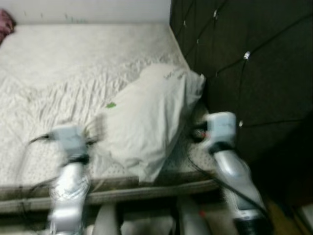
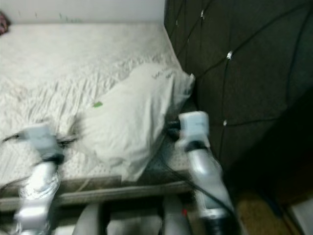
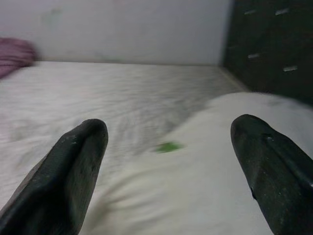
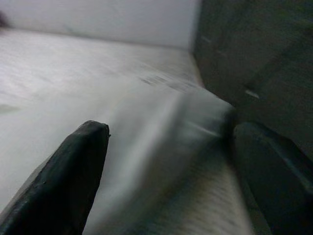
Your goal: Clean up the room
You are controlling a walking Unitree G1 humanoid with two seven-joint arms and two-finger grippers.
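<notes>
Both silver arms reach forward over the near edge of the bed (image 1: pixel 58 58). The left gripper (image 3: pixel 168 147) has its fingers spread wide at the lower left corner of the white pillow (image 1: pixel 146 122). The right gripper (image 4: pixel 168 147), also wide open, is at the pillow's right side, near the dark headboard (image 1: pixel 254 73). The pillow lies in the middle of the frame, between the two grippers.

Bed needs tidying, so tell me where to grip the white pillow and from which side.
Judging from its pose, take the pillow by its two long edges, one gripper each side. It lies slanted on the bed with its far corner against the dark headboard. The left gripper and right gripper, both open, already flank it.
</notes>
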